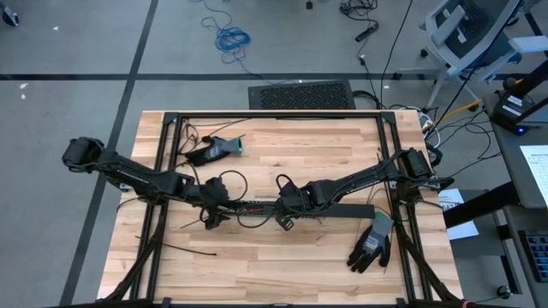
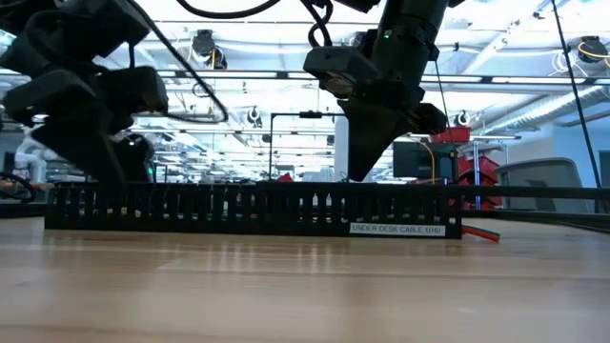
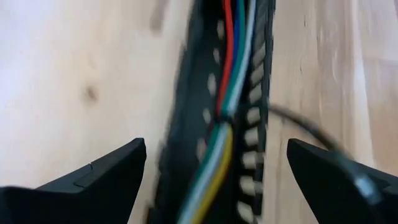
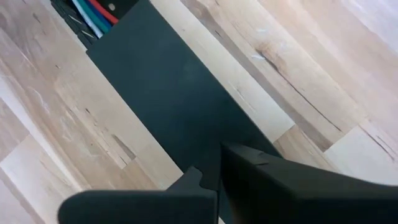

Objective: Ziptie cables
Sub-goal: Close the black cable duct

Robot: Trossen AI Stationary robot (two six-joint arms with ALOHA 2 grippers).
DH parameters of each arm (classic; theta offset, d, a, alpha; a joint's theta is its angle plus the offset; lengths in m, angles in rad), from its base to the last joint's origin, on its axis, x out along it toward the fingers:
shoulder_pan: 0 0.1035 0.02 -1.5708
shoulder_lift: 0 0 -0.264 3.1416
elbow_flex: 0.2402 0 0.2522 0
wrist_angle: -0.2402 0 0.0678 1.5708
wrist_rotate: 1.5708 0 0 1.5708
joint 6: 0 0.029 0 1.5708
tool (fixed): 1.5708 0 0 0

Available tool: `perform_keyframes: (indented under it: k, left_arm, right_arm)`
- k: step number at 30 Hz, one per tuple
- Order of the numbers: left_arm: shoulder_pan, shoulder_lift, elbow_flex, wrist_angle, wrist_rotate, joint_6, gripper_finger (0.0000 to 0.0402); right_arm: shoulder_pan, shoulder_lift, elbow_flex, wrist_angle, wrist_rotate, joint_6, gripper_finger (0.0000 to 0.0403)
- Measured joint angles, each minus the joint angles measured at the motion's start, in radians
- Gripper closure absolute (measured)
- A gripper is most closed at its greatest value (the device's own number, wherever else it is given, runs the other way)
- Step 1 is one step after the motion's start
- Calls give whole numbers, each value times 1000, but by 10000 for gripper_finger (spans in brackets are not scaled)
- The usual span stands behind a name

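The cables (image 3: 230, 93), red, blue, green, white and yellow wires, lie lengthwise inside a long black slotted duct (image 1: 325, 208) on the table's middle. A bit of them sticks out of the duct's end in the low view (image 2: 481, 232). My left gripper (image 3: 214, 149) is open over the duct's left end (image 1: 210, 216). Its fingers stand on either side of the duct without touching it. My right gripper (image 4: 217, 168) is shut, low by the duct's middle (image 1: 285, 218), over a flat dark cover (image 4: 161, 93). The cables also show in the right wrist view (image 4: 93, 12). My right gripper's shut fingertips (image 4: 249, 162) point down at the flat dark cover near its edge (image 4: 205, 143). I cannot tell whether they touch it.
A black glove (image 1: 370, 244) lies at the near right. Another glove (image 1: 214, 150) lies at the far left. Thin black plastic strips (image 1: 184, 251) lie near the front left. Black frame rails (image 1: 274, 115) run around the wooden table top.
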Motion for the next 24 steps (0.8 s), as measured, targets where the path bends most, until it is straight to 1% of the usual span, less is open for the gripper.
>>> perform_keyframes:
  k: [3,7,9,11,14,20,24]
  left_arm:
    - [3,11,0,78,-68,11,20]
    - [7,35,0,92,-70,12,20]
    - [7,52,0,96,-59,8,20]
    - [7,71,0,110,-19,8,20]
    - [4,112,0,132,7,16,20]
    - [5,217,0,235,10,89,20]
    - [7,259,2,266,6,90,23]
  right_arm:
    - [0,0,0,-2,-4,-1,403]
    - [0,0,0,-2,-12,-1,403]
    - [0,0,0,-2,-15,0,403]
    - [0,0,0,-2,-15,0,403]
    - [0,0,0,-2,-15,-1,403]
    - [0,0,0,-2,-16,-1,403]
    - [0,0,0,-2,-22,-1,403]
